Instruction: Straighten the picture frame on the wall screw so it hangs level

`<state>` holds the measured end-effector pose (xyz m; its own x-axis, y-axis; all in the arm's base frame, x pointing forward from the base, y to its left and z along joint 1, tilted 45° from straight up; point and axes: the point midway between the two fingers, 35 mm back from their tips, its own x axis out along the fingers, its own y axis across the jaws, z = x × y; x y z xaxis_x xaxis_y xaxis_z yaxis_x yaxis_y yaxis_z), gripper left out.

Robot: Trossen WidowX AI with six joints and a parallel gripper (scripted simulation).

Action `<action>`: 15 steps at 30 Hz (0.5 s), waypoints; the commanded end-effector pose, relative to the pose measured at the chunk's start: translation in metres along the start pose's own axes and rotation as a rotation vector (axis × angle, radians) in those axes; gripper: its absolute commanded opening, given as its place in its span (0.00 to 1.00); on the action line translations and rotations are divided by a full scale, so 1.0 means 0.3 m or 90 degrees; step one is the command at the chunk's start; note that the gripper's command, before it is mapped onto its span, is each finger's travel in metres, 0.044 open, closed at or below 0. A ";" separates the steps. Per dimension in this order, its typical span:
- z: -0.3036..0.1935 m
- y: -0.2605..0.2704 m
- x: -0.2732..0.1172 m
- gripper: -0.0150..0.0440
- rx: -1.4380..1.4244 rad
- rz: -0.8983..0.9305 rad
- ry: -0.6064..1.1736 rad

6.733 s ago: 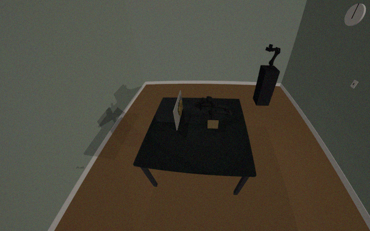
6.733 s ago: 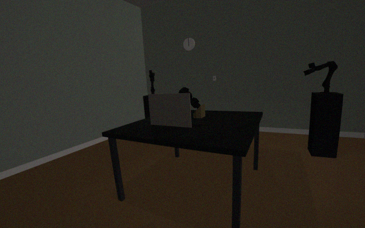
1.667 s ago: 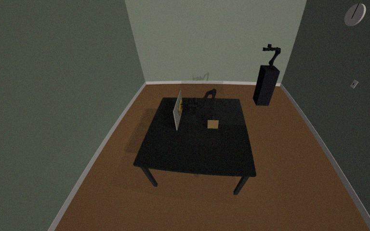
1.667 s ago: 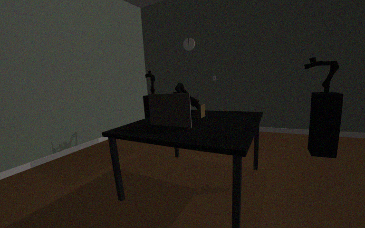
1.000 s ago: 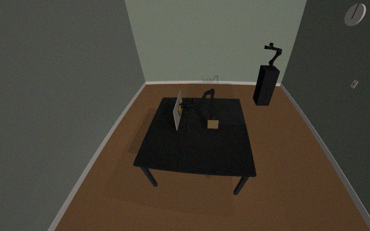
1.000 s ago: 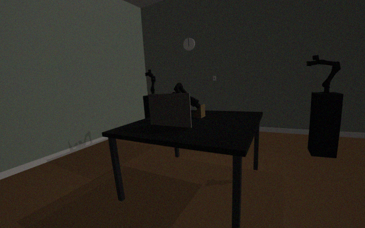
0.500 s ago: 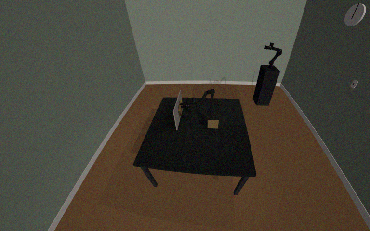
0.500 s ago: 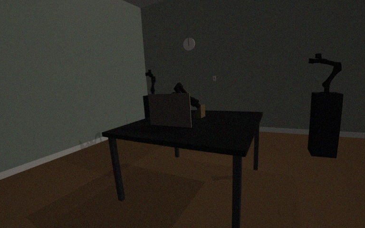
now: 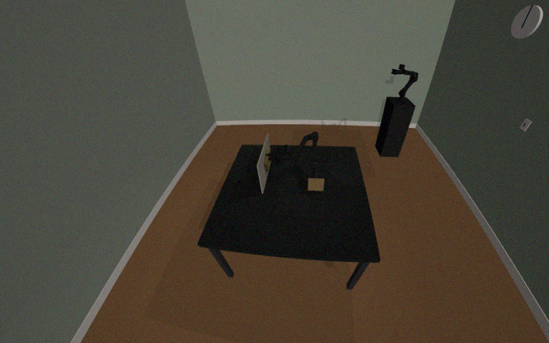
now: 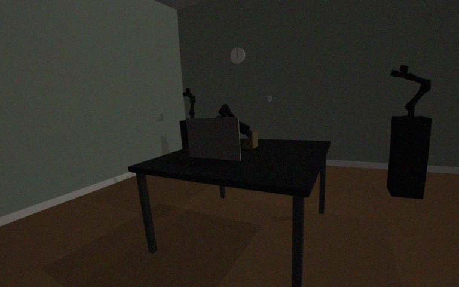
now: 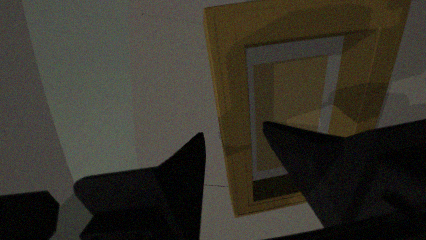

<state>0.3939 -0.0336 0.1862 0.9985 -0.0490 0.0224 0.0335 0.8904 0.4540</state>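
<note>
The picture frame is ochre, with a pale inner border, and hangs on the near face of an upright pale panel. In the wrist view its sides and edges look slanted; I cannot tell how much is true tilt. My gripper is open, its two dark fingertips apart. In the wrist view one fingertip is left of the frame's left rail and the other is over the frame's opening. Contact cannot be made out. The screw and notched strip are hidden; the exterior camera sees only the panel's back.
The panel stands on a black table. A tan block is at the arm's base. Another arm stands on a dark pedestal away from the table.
</note>
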 end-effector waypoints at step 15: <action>0.003 0.000 0.001 0.49 0.003 -0.001 -0.001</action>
<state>0.3939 -0.0337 0.1863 0.9985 -0.0492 0.0228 0.0335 0.8904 0.4540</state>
